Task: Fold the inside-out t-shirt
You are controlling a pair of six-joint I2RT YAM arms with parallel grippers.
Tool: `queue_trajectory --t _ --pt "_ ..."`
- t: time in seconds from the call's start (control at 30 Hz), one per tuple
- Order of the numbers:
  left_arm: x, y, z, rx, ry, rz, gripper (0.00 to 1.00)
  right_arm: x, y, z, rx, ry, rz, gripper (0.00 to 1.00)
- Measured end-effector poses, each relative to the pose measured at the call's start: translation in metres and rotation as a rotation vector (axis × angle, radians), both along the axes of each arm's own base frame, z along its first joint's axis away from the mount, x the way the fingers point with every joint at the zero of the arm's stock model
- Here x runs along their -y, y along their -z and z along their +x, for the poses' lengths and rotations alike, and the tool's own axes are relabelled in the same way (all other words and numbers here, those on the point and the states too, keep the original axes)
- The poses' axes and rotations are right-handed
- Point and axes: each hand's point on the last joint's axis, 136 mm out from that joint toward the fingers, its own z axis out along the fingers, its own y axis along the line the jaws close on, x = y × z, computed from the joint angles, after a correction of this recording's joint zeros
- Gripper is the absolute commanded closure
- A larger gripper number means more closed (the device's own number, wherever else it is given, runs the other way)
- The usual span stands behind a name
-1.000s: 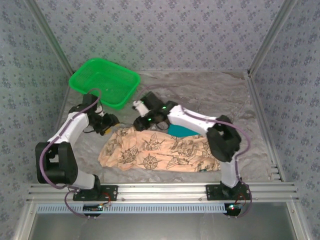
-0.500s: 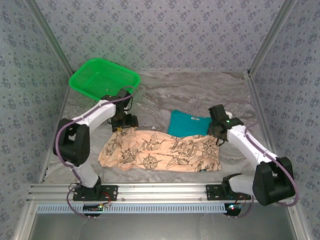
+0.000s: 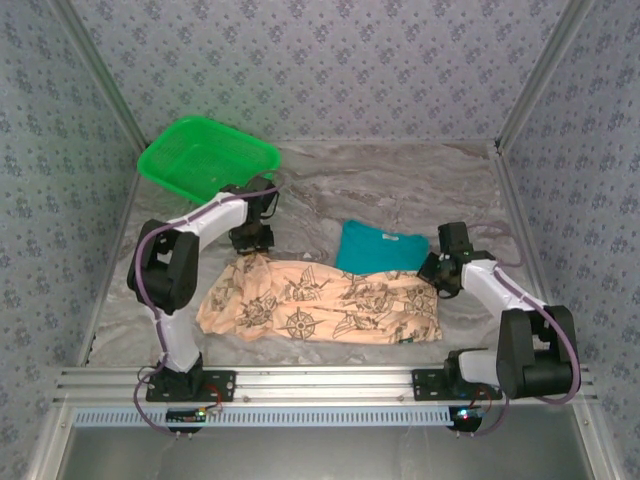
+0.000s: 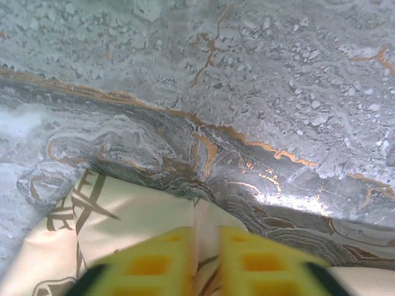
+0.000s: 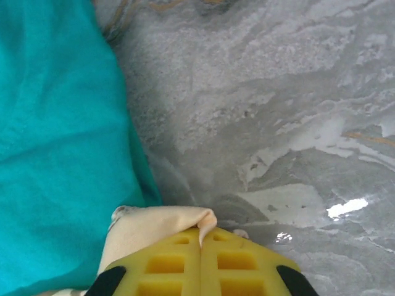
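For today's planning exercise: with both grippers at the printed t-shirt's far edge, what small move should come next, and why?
Probably lift both corners slightly together: the left gripper and right gripper each look closed on the far edge of the t-shirt, which lies flat.

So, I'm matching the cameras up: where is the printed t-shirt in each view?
Top external: the t-shirt lies spread along the table's near middle.
Left wrist: its cream cloth, lower left, at the left fingers.
Right wrist: a pale corner, bottom centre, pinched in the right fingers beside the teal garment.
Shared landmark: the marbled table.
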Motion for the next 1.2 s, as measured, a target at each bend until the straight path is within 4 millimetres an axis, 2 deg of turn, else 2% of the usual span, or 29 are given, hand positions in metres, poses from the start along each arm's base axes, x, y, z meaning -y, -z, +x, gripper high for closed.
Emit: queue_trajectory --t 0.07,0.17,0.33,0.4,0.43,0.5,0.57,0.63,0.73,0.8,0.87,0.93,1.0,1.07,1.13,1.17,1.2 --pt "-0.004 0.000 0.004 0.009 -0.016 -0.007 1.00 0.013 0.002 -0.004 -0.017 0.078 -0.027 1.00" --pt "-0.018 0.006 0.005 0.018 -0.062 -0.012 1.00 0.039 -0.002 -0.021 -0.050 0.229 -0.095 1.00" --pt "-0.069 0.024 -0.029 -0.018 -0.246 -0.040 1.00 0.078 -0.017 -0.050 -0.073 0.434 -0.204 1.00" --pt "-0.081 0.020 -0.033 0.007 -0.298 -0.058 1.00 0.083 -0.016 -0.058 -0.097 0.458 -0.229 1.00" --pt "-0.081 0.017 -0.030 0.030 -0.301 -0.082 1.00 0.085 -0.014 -0.061 -0.112 0.464 -0.236 1.00" --pt "-0.068 0.008 -0.019 0.076 -0.267 -0.148 0.92 0.087 -0.010 -0.066 -0.146 0.470 -0.250 1.00" --pt "-0.048 0.001 -0.008 0.105 -0.191 -0.208 0.84 0.090 -0.008 -0.071 -0.175 0.476 -0.263 0.94" --pt "-0.024 -0.006 -0.003 0.117 -0.072 -0.243 0.68 0.090 -0.012 -0.071 -0.171 0.463 -0.270 0.87" --pt "0.011 -0.010 0.001 0.124 0.071 -0.267 0.64 0.089 -0.033 -0.061 -0.102 0.415 -0.295 0.68" --pt "0.026 -0.007 0.003 0.112 0.130 -0.269 0.64 0.085 -0.052 -0.051 -0.047 0.371 -0.316 0.62" --pt "0.032 0.001 0.006 0.093 0.159 -0.263 0.62 0.078 -0.068 -0.039 0.003 0.326 -0.326 0.56" --pt "0.031 0.014 0.006 0.061 0.174 -0.248 0.48 0.073 -0.074 -0.035 0.017 0.310 -0.319 0.54" --pt "0.029 0.025 0.002 0.028 0.177 -0.234 0.37 0.075 -0.068 -0.040 -0.004 0.328 -0.304 0.53" --pt "0.032 0.025 0.003 0.025 0.194 -0.245 0.31 0.081 -0.054 -0.050 -0.046 0.363 -0.278 0.52" --pt "0.037 0.023 0.005 0.026 0.211 -0.245 0.33 0.085 -0.035 -0.065 -0.102 0.403 -0.246 0.52" --pt "0.037 0.024 0.004 0.021 0.214 -0.237 0.43 0.085 -0.028 -0.071 -0.125 0.418 -0.231 0.53" --pt "0.036 0.025 0.005 0.018 0.214 -0.228 0.59 0.084 -0.021 -0.076 -0.145 0.430 -0.213 0.55"
